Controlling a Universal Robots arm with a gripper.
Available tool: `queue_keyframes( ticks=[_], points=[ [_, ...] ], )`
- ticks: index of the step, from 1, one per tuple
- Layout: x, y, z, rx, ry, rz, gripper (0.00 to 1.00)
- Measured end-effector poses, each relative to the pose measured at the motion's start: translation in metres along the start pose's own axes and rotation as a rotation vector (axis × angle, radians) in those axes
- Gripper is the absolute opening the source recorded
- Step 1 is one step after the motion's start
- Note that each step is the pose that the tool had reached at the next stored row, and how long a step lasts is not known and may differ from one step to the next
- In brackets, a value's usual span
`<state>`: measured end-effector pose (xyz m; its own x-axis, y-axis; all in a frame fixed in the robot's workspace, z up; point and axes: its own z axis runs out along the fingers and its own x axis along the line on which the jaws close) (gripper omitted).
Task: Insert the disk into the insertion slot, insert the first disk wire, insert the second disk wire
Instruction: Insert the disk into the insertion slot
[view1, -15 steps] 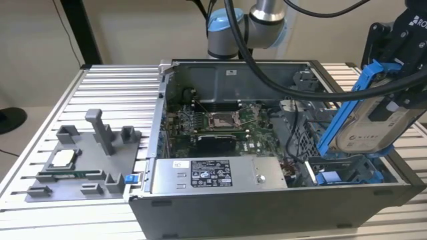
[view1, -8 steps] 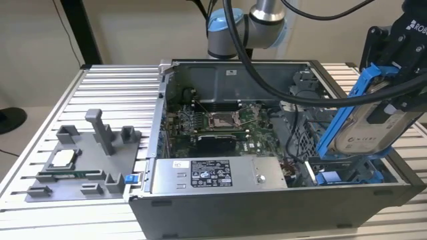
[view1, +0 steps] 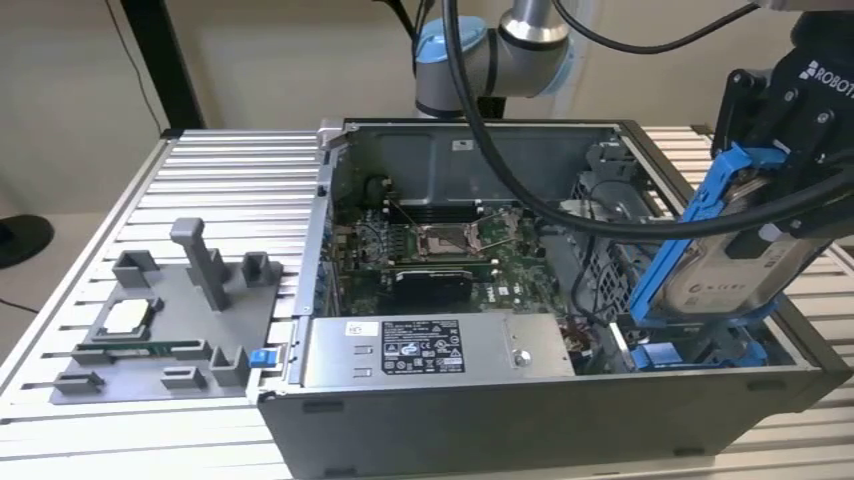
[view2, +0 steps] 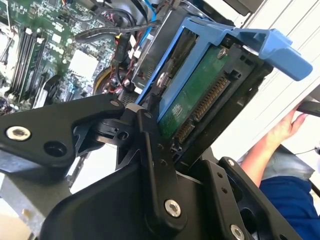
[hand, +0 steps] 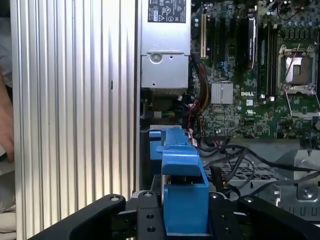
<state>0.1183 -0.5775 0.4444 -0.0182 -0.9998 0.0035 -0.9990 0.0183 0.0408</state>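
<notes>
I see the ribbed silver aluminium table (view1: 160, 180) carrying the open dark-grey metal computer case (view1: 534, 430); over its corner at the exterior view's right sits the silver-grey rectangular disk in a bright blue plastic frame (view1: 727, 275) (tilted, lower end toward the case); the black end effector (hand: 185, 220) is clamped on it.

The gripper (view1: 781, 185) points almost straight down (at the exterior view's right), jaws clamped on the disk (view1: 725, 272).
</notes>
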Motion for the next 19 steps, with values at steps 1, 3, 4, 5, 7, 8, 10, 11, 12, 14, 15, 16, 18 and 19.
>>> queue_keyframes(
  ticks=[1,3,4,5,7,8,10,11,12,14,15,16,18,19],
  points=[
    [0.0000,-0.0002,0.0018,0.0000,-0.0001,0.000,0.00],
    [-0.0001,-0.0009,0.0050,0.0000,0.0000,0.000,0.00],
    [-0.0001,-0.0013,0.0067,0.0000,-0.0001,0.000,0.00],
    [-0.0001,-0.0018,0.0083,0.0000,-0.0003,0.000,0.00],
    [-0.0001,-0.0031,0.0111,0.0000,-0.0004,0.000,0.00],
    [-0.0001,-0.0039,0.0122,0.0000,-0.0004,0.000,0.00],
    [-0.0002,-0.0058,0.0145,0.0000,-0.0005,0.000,0.00],
    [-0.0002,-0.0068,0.0155,0.0000,-0.0005,0.000,0.00],
    [-0.0002,-0.0077,0.0164,0.0000,-0.0005,0.000,0.00],
    [-0.0003,-0.0095,0.0176,0.0000,-0.0013,0.000,0.00],
    [-0.0002,-0.0104,0.0182,0.0000,-0.0024,0.000,0.00],
    [-0.0003,-0.0109,0.0190,0.0000,-0.0040,0.000,0.00],
    [-0.0003,-0.0110,0.0204,-0.0001,-0.0077,0.000,0.00],
    [-0.0003,-0.0110,0.0210,-0.0002,-0.0095,0.000,0.00]
  ],
)
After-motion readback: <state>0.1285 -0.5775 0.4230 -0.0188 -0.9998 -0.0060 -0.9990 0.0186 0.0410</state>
